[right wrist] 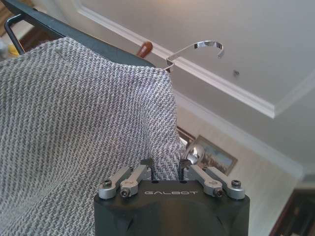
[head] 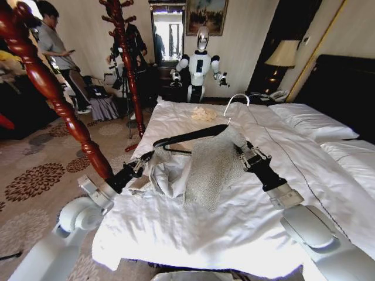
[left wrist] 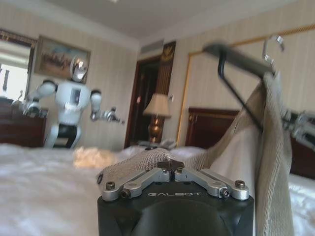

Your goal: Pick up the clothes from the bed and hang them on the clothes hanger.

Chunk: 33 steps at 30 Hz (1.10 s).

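The left gripper [head: 142, 163] sits low over the left side of the bed [head: 246, 228], its fingers closed on a fold of the jacket [head: 208, 167]. In the left wrist view the knit cloth [left wrist: 142, 164] is pinched at the fingertips [left wrist: 170, 166] and runs from there up toward the hanger.

The clothes hanger [head: 193, 136] is lifted off the duvet. Its long axis runs from lower left to upper right in the head view, with the bare black shoulder and bottom bar toward the left gripper and the silver wire hook [head: 237, 99] pointing up and toward the pillows. The jacket is draped over the hanger's right shoulder, the speckled knit hanging down in a broad panel, while its pale lining and loose cloth trail down to the duvet between the two grippers.

The right gripper [head: 243, 153] is raised at the right edge of the hanging panel, jaws clamped on the knit fabric. In the right wrist view the cloth [right wrist: 83, 132] rises straight from the closed fingertips [right wrist: 147, 169] to the black hanger bar [right wrist: 98, 46], with the hook [right wrist: 197, 49] curving above.
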Tool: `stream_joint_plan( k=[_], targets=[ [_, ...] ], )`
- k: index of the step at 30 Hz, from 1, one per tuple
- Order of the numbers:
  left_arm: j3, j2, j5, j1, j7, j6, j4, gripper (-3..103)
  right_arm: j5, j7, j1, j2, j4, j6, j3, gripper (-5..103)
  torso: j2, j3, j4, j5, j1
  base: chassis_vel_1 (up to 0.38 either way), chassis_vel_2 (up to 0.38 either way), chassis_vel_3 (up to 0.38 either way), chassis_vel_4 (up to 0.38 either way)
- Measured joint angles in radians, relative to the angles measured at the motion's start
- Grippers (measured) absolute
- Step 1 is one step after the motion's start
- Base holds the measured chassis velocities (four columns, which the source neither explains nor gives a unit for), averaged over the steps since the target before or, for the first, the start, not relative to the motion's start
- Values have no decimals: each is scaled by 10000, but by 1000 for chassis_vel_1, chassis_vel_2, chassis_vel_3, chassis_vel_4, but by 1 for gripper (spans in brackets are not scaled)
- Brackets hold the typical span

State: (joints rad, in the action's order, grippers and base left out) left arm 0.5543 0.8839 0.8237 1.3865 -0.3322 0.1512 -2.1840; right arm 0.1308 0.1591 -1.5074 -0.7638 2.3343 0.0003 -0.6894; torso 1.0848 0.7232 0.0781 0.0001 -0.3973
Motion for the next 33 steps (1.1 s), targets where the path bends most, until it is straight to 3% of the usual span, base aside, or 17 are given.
stream_joint_plan(
  k=[4,7,11,14,16,21,27,30,33],
  targets=[
    [-686,422,-829,571,960,174,542,0,560,306,53,-70,0,-396,123,23,-1,0,-1,-2,0,0,0,0,0],
    [-727,589,-869,561,1152,156,627,0,1034,442,281,80,-5,-542,-99,23,0,0,-3,-1,0,0,0,0,0],
    [-47,322,625,-111,1470,120,-100,0,1686,637,468,642,88,-727,-643,23,-2,0,2,-1,-1,0,0,0,0],
    [444,24,1214,-333,1499,141,-423,0,1702,670,470,731,78,-749,-773,23,-2,0,5,1,0,0,0,0,0],
    [1297,-428,1897,-494,1472,203,-752,0,1690,712,470,754,0,-753,-861,23,-2,1,0,3,-1,0,0,0,0],
    [2543,-731,2887,-735,1321,174,-718,0,1617,737,385,693,65,-751,-868,23,-2,1,0,1,0,0,0,0,0],
    [2772,-348,3555,-567,1315,-48,-334,0,1567,743,224,579,218,-727,-896,23,-2,1,-2,-2,0,0,0,0,0],
    [2771,-92,4140,-994,1840,-60,-6,0,1768,759,164,557,286,-723,-921,23,-3,1,-2,-5,0,0,0,0,0],
    [2855,-236,4494,-1409,1896,-60,149,0,2074,808,108,577,392,-739,-921,23,-5,1,3,-2,-1,0,0,0,0]
  ],
)
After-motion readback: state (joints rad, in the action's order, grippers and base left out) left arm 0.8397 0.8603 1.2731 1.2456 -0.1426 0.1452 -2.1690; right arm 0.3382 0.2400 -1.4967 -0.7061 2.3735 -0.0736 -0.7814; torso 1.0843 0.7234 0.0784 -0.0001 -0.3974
